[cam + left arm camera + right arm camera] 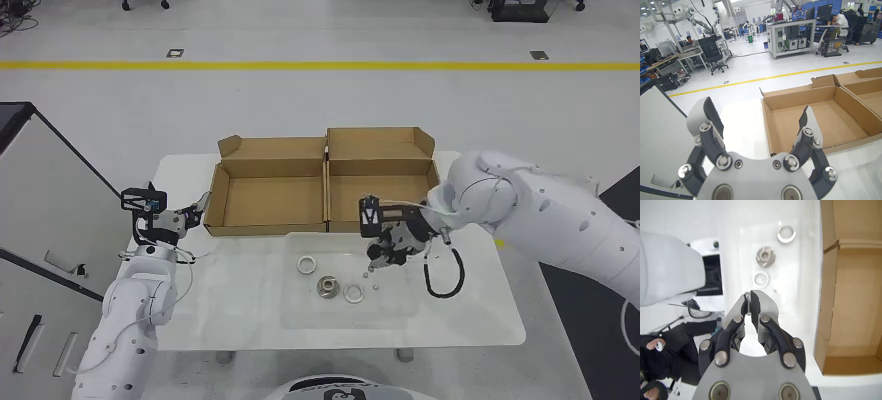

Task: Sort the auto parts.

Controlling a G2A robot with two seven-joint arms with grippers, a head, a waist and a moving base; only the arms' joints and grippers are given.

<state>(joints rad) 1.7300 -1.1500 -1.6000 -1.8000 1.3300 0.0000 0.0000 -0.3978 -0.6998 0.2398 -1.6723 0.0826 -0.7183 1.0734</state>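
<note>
My right gripper is shut on a small threaded bolt and hovers over the clear tray, near its right side. In the tray lie a metal ring, a flanged metal hub, a white ring and two tiny nuts. From above they show as the metal ring, the hub and the white ring. My left gripper is open and holds nothing, raised at the table's left side beside the left cardboard box.
Two open cardboard boxes stand side by side at the back of the table, the left box and the right box, both with nothing in them. A grey panel stands off the table's left edge.
</note>
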